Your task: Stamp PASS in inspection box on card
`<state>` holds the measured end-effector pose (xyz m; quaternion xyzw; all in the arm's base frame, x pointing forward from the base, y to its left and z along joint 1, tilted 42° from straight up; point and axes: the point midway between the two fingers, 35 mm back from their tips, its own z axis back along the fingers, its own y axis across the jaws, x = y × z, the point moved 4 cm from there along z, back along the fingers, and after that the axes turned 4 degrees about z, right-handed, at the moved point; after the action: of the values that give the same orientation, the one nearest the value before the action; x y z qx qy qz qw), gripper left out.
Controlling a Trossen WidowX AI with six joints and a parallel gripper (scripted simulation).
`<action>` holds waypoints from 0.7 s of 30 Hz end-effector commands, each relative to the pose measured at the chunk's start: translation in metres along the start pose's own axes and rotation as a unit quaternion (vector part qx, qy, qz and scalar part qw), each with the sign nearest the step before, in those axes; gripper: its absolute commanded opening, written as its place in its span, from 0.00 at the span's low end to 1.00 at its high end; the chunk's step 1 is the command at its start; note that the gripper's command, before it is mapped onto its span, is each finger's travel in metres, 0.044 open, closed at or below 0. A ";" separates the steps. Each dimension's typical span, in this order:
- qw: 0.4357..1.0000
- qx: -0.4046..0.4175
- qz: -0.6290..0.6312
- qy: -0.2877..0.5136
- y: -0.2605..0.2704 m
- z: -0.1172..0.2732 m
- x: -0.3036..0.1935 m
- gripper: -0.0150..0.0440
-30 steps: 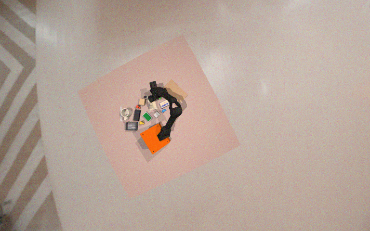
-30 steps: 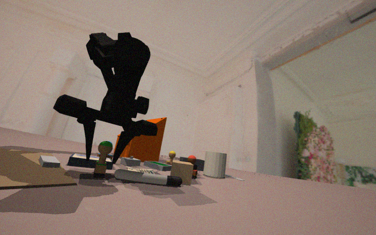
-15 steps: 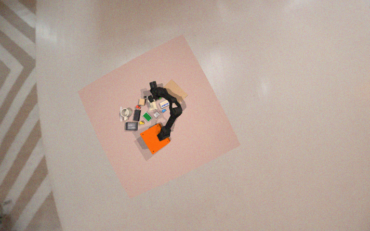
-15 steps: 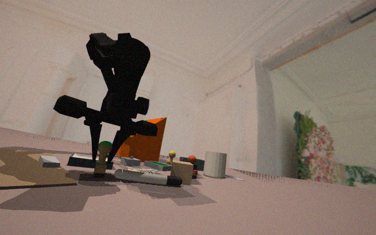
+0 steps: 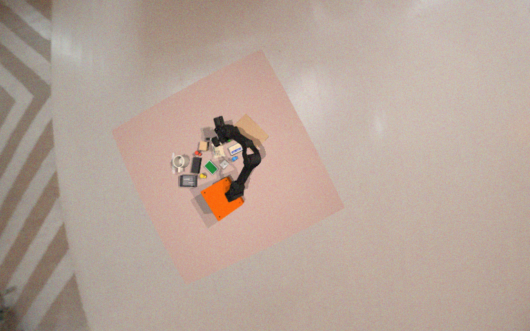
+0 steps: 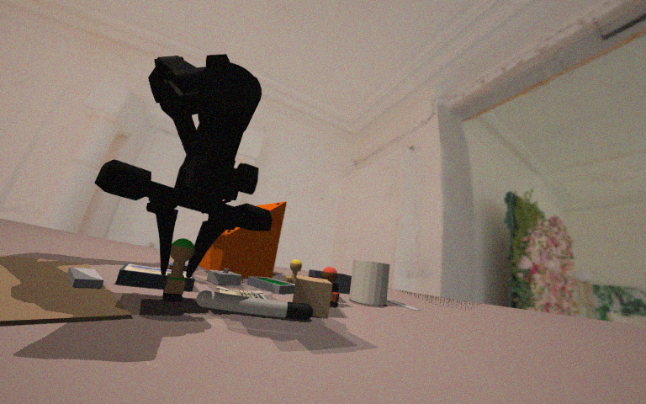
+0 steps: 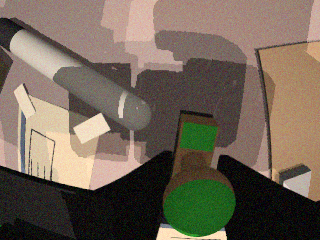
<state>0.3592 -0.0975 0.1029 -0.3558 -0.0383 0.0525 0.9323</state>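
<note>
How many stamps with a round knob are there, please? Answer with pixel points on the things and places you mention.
4: green [image 6: 182,244] [image 7: 200,201] in the gripper [image 6: 177,275] [image 7: 195,162], yellow [image 5: 202,176] [image 6: 295,265] and red [image 5: 198,153] [image 6: 329,273] beyond the marker, blue [image 5: 234,158] near the arm.

Pale walls [image 6: 304,190] meet seemingly glossy flooring [image 5: 410,175].

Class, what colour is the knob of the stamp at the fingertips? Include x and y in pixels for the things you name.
The knob [image 6: 182,243] [image 7: 199,207] is green, clearest in the wrist view.

Gripped, the green-topped stamp [image 5: 229,140] [image 6: 180,259] [image 7: 199,200] stands upright near the taped card [image 5: 219,152] [image 6: 234,290] [image 7: 70,160]; the green pad [image 5: 210,167] [image 6: 271,282] lies open.
</note>
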 end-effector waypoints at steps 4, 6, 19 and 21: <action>1.000 -0.002 -0.003 0.000 -0.001 0.004 0.001 0.25; 1.000 -0.002 -0.003 0.000 -0.001 0.005 0.001 0.25; 1.000 -0.002 -0.003 0.000 0.000 0.011 0.001 0.25; 1.000 -0.002 -0.003 0.000 0.000 0.012 0.001 0.25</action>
<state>0.3591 -0.0903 0.1100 -0.3563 -0.0378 0.0524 0.9321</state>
